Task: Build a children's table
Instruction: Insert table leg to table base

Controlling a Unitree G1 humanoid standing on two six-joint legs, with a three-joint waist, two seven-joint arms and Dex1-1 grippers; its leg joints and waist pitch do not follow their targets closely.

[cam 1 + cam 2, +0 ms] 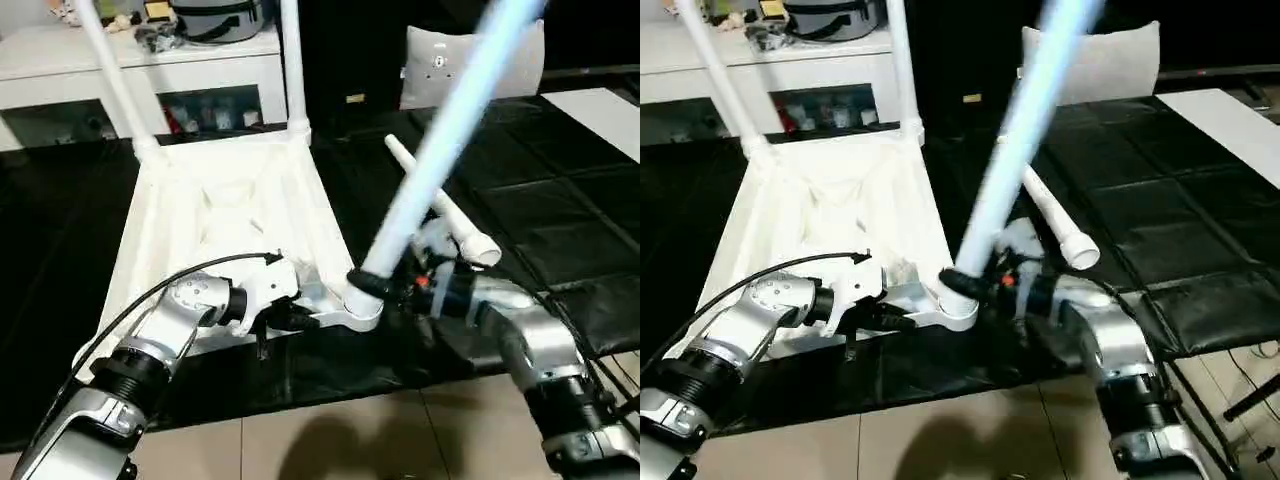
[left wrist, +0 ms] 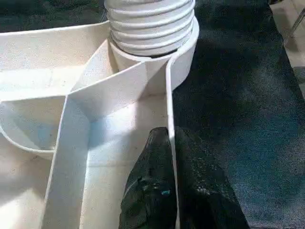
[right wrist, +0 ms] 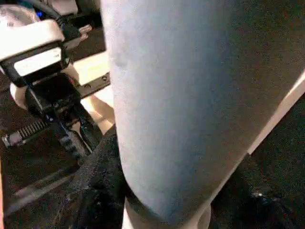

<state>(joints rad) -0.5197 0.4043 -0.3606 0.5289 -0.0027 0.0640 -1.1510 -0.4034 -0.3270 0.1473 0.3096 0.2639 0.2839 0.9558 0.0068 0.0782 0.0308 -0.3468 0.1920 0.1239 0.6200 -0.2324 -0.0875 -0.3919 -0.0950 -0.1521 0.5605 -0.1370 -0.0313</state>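
Note:
The white table top (image 1: pixel 220 200) lies upside down on the black mat, ribs facing up. Two white legs (image 1: pixel 115 75) (image 1: pixel 293 60) stand in its far corners. My left gripper (image 2: pixel 171 143) is shut on the thin near rim wall (image 2: pixel 167 95), close to the near right corner socket (image 1: pixel 355 308). My right gripper (image 1: pixel 385 285) is shut on a third leg (image 1: pixel 440 140) just above that socket. This leg leans up and to the right, and its threaded end (image 2: pixel 150 24) sits in the socket's mouth. A fourth leg (image 1: pixel 450 215) lies loose on the mat behind my right gripper.
A white cabinet (image 1: pixel 140 60) with clutter on top stands behind the table top. A grey cushion (image 1: pixel 440 60) leans at the back right. The black mat (image 1: pixel 560 210) stretches to the right, with a white board (image 1: pixel 600 115) at its far edge. Tiled floor (image 1: pixel 350 430) lies nearest me.

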